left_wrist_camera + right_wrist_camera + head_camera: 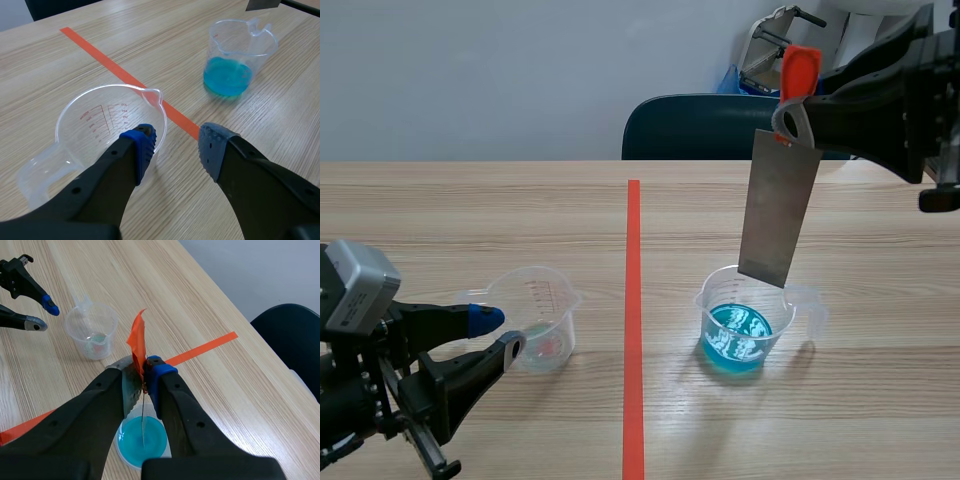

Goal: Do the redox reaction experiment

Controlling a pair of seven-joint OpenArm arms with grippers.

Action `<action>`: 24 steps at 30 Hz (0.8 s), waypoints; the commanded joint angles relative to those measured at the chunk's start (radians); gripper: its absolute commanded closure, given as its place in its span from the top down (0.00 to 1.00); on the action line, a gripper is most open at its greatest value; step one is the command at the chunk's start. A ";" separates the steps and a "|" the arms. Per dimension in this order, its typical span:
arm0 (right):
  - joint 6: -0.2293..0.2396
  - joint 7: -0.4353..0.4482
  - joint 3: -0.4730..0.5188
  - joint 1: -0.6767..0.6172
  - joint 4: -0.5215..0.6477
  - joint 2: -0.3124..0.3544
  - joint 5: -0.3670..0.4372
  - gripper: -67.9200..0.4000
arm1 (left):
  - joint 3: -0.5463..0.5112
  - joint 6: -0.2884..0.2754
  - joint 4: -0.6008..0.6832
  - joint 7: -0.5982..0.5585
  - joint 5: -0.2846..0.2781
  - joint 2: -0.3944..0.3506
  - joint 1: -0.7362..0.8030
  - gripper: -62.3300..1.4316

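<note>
Pale wood-grain worktop with an orange-red tape line down its middle, and a dark blue chair behind. My right gripper is clamped on the orange-red tab of the thin grey metal plate. It hangs nearly upright, its lower edge above the rim of the clear plastic measuring cup of blue liquid and not yet in it. My left gripper is only slightly open with nothing in it, its tips just beside the almost empty clear measuring cup with red markings. To dip well, I'd centre the plate over the blue liquid first, then lower it straight and slowly, clear of the wall. That cup looks light, and a nudge could tip it
</note>
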 commanded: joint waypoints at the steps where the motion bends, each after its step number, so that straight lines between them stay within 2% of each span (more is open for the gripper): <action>1: 0.007 0.011 0.006 0.014 0.016 0.013 0.014 0.02 | -0.005 0.003 0.013 -0.015 -0.003 0.004 -0.006 0.39; 4: 0.007 0.012 0.006 0.014 0.015 0.013 0.013 0.02 | -0.005 0.006 0.013 -0.016 -0.003 0.004 -0.006 0.42; 6: 0.007 0.022 0.005 0.014 0.015 0.013 0.008 0.01 | -0.005 0.006 0.013 -0.019 -0.003 0.004 -0.006 0.48; 12: 0.007 0.060 -0.001 0.014 -0.003 0.001 -0.017 0.01 | -0.005 0.006 0.013 -0.023 -0.003 0.004 -0.006 0.78; 16: 0.007 0.115 -0.034 0.014 -0.051 -0.008 -0.064 0.01 | -0.005 0.006 0.013 -0.023 -0.003 0.004 -0.006 0.90; 24: 0.007 0.270 -0.098 0.014 -0.126 -0.009 -0.171 0.01 | -0.005 0.006 0.013 -0.023 -0.003 0.004 -0.006 0.92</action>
